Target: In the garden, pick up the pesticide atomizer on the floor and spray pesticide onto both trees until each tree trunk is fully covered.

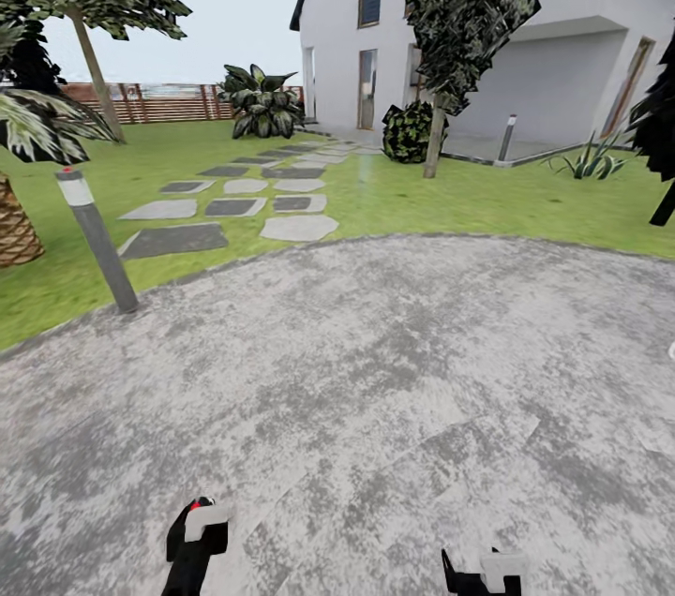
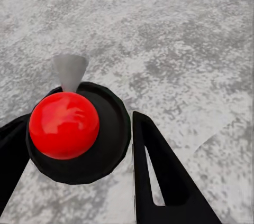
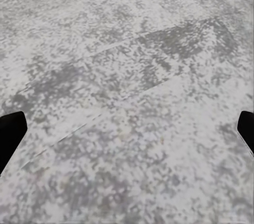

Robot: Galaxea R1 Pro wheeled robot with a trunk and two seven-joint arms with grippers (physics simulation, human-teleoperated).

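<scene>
The left gripper [image 2: 79, 150] is closed around the atomizer [image 2: 66, 123], near left over the paving [image 1: 375, 390]. The right gripper [image 3: 127, 129] spreads wide, empty. 2 trees [image 1: 434, 132] stand far off.

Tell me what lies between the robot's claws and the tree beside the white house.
In the head view, from the left claw and right claw outward: bare grey mottled paving, then a strip of lawn up to the tree trunk. Nothing stands on that stretch.

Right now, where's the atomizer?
In the left gripper: the left wrist view shows the atomizer, red top on a black body, between the fingers, over grey stone paving. In the head view it sits bottom left.
</scene>
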